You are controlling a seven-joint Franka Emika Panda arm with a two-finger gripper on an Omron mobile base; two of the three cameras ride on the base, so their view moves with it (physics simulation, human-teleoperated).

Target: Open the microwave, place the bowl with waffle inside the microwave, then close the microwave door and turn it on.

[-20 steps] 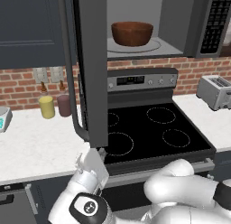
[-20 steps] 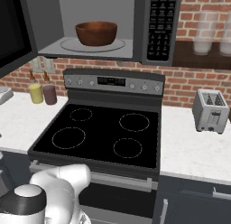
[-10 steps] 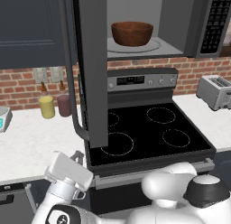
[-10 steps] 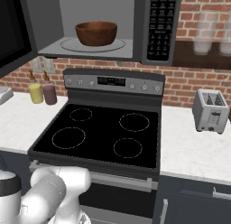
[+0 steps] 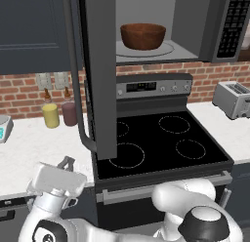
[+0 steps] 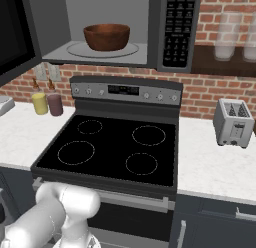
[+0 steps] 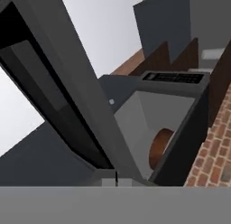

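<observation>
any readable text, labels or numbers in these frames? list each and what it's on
None can be read.
Button keypad strip of the large dark grey microwave: pale marks on the keys, too small to read.
Display on the back panel of the black-topped stove: light characters, blurred.
Small silver toaster: no marking visible.
Yellow bottle and dark red jar on the counter: no label legible.

The light is even and soft everywhere, with almost no shadows or glare. All pictures look slightly blurry and low in detail.
</observation>
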